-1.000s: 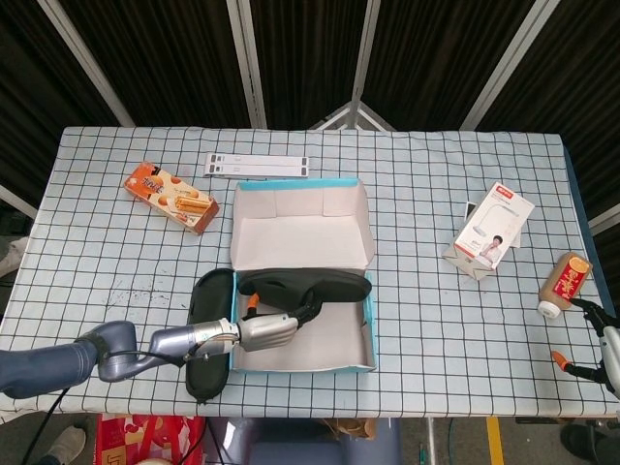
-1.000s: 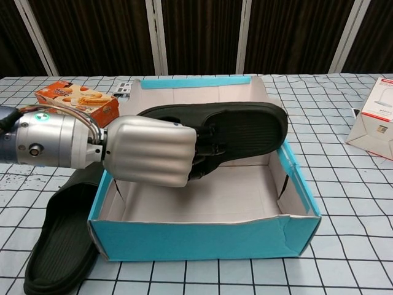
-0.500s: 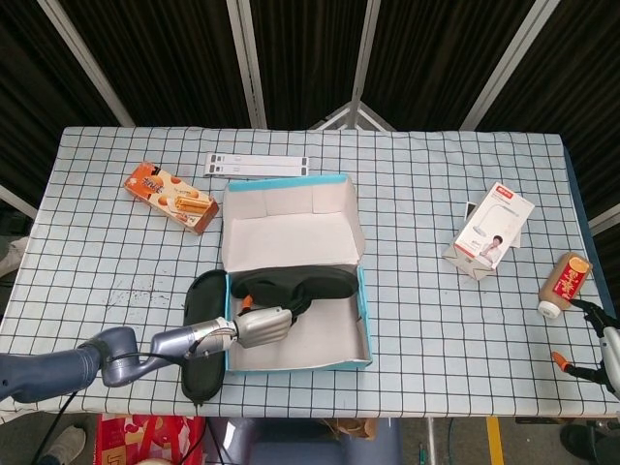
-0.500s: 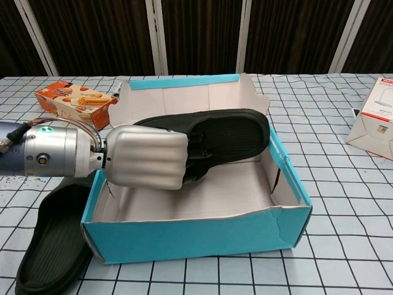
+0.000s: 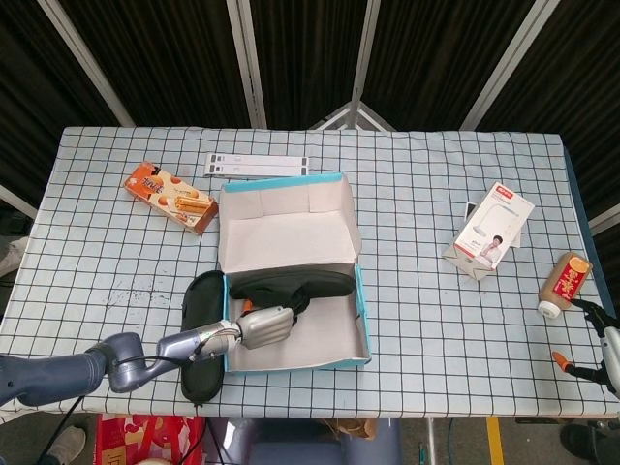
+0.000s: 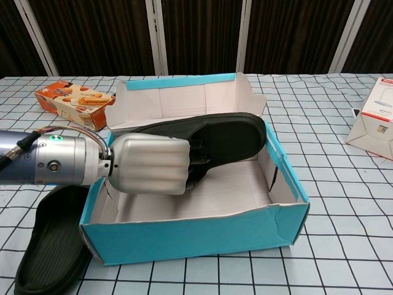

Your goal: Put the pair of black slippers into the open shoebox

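My left hand (image 5: 262, 326) (image 6: 150, 163) grips one black slipper (image 5: 293, 283) (image 6: 224, 138) and holds it on edge inside the open blue shoebox (image 5: 360, 320) (image 6: 196, 236), with the footbed turned toward the front. The slipper's heel points right and lies near the box's right wall. The second black slipper (image 5: 200, 339) (image 6: 52, 244) lies flat on the table just left of the box. The right hand shows at the right edge of the head view, and its fingers can be made out.
An orange snack box (image 5: 170, 197) (image 6: 77, 102) lies behind and left of the shoebox. A white strip (image 5: 257, 165) sits behind the box lid. A white carton (image 5: 493, 230) (image 6: 376, 119) and a brown bottle (image 5: 563, 284) stand to the right.
The left hand has lowered the slipper deeper into the box. The shoebox has slid left and turned slightly, and its lid stands more upright. The loose slipper shifted slightly left.
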`<state>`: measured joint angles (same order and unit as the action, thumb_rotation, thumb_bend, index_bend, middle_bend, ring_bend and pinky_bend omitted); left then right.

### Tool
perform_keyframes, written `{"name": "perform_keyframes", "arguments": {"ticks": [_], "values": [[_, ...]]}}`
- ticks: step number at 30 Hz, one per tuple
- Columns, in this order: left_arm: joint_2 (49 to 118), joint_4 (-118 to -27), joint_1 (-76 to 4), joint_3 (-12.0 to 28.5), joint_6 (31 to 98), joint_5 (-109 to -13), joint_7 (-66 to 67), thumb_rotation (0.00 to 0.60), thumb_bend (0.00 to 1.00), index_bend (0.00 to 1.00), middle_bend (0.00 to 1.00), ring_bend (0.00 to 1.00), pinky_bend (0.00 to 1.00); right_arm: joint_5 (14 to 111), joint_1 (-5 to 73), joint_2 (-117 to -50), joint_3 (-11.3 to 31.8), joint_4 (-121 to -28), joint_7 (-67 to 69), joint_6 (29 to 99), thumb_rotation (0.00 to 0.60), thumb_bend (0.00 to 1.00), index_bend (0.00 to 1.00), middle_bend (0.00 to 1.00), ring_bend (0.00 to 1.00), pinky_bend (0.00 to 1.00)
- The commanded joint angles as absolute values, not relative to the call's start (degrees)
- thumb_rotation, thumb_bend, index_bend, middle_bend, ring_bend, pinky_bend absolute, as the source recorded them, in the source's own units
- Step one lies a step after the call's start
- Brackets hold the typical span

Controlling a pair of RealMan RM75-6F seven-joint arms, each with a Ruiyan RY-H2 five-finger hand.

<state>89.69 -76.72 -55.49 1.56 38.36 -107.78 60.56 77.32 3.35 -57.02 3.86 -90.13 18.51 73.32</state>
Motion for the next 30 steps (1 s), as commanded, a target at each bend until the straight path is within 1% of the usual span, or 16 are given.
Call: {"name": "perform_keyframes", "arguments": {"ticks": [1,5,11,14,18,22,27,30], "values": [[89.5,-77.5,-55.3,2.1,37.2,-105.9,60.6,0.6,0.32,0.42,0.55,0.17,0.24,77.4,3.3,-57.1,3.8,-90.1,18.5,73.4,0.6,0.23,0.19,0.2,0.25,0.21],[89.3,-78.4,-55.0,3.0,36.0,-103.2,61.7,0.6,0.32,0.42,0.55,0.19,0.25,77.4,3.3,-57.1,3.8,-90.2,18.4,73.4,0.6,0.23,0.19,0.2,0.25,0.21],[88.8,-79.6,-54.1,3.8,35.7,-100.2,64.4,0.6,0.32,0.41,0.55,0.19,0.26,77.2,3.4,-57.1,3.8,-90.3,18.2,73.3,0.6,0.23,0.19,0.2,0.25,0.21],[88.6,-80.2,-53.9,3.8,35.3,-99.1,65.7,0.6,0.32,0.39,0.53,0.19,0.27,77.3,3.4,-57.1,3.8,-90.3,18.2,73.1,0.6,0.23,0.19,0.2,0.25,0.21],[88.4,-80.8,-54.2,3.8,35.4,-98.5,67.1,0.6,0.31,0.31,0.46,0.19,0.27,77.4,3.5,-57.0,3.8,-90.4,18.4,73.0,0.6,0.23,0.19,0.2,0.25,0.21],[88.4,-81.3,-54.6,3.4,36.3,-99.2,67.4,0.6,0.29,0.24,0.37,0.19,0.27,77.6,3.5,-56.9,3.7,-90.4,18.8,72.9,0.6,0.23,0.2,0.2,0.25,0.21],[89.1,-80.5,-55.8,2.5,40.0,-103.1,65.1,0.6,0.28,0.2,0.35,0.19,0.27,77.6,3.5,-56.8,3.6,-90.4,19.1,72.8,0.6,0.23,0.2,0.2,0.25,0.21],[89.7,-79.3,-56.9,1.9,42.2,-105.7,62.8,0.6,0.27,0.14,0.26,0.19,0.27,77.6,3.4,-56.7,3.7,-90.4,19.2,73.0,0.6,0.23,0.2,0.2,0.25,0.21]]}}
